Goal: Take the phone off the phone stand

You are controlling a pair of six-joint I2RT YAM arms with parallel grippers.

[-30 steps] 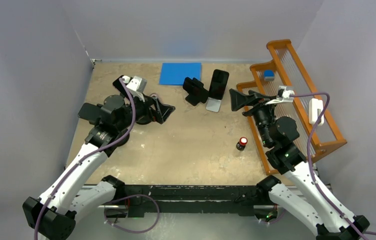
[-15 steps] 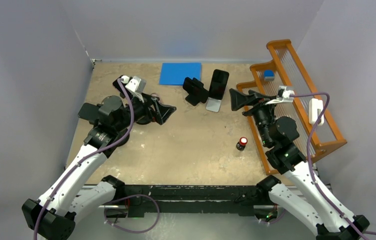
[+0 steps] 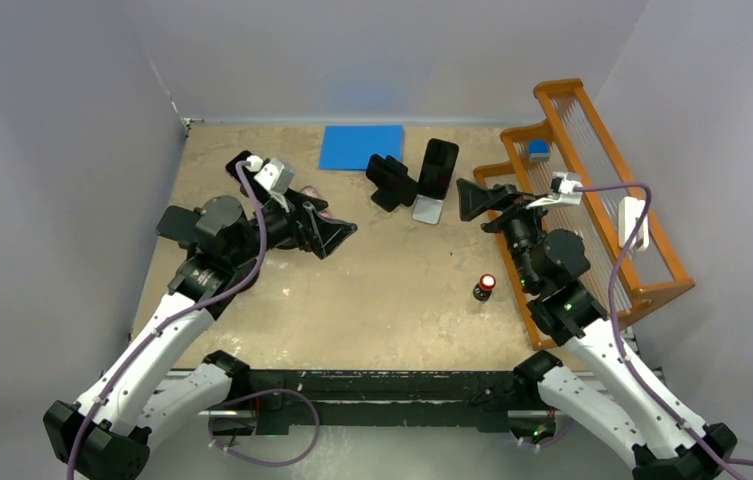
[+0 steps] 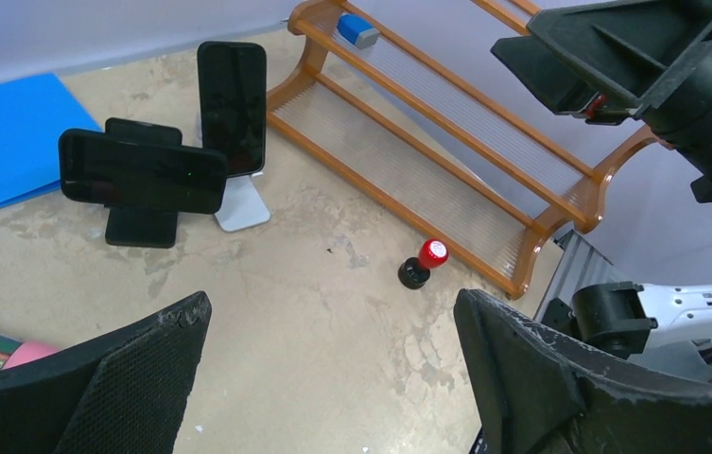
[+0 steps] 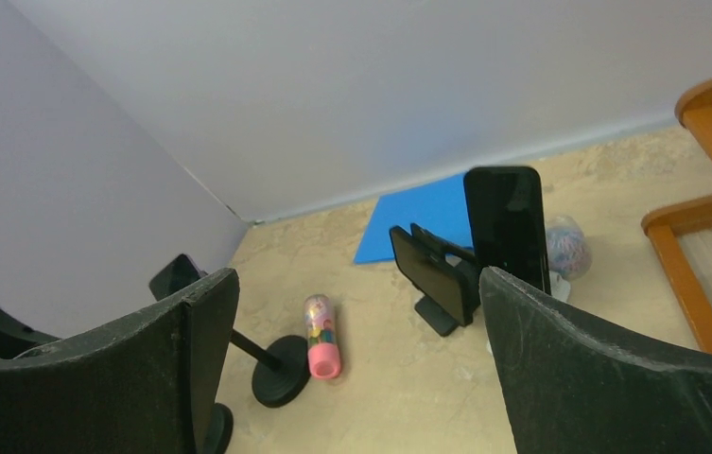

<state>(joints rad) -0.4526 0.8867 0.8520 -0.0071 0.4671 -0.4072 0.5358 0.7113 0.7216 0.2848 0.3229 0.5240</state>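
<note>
The left fingers (image 4: 144, 369) hang spread above the bench (image 3: 392, 290), aimed toward the stands. A sideways phone (image 4: 142, 171) sits on a black stand (image 4: 141, 227). Just beside it, an upright phone (image 4: 232, 107) leans on a white stand (image 4: 243, 208), propped for viewing. The right fingers (image 5: 579, 378), also spread, face the upright phone, probably to grasp it.

Left gripper (image 3: 342, 237) — farther right; right gripper (image 3: 465, 200) — slightly left.

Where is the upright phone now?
Top view: the upright phone stands on the white stand at the far middle, between the sideways phone on its left and the wooden rack on its right.
</note>
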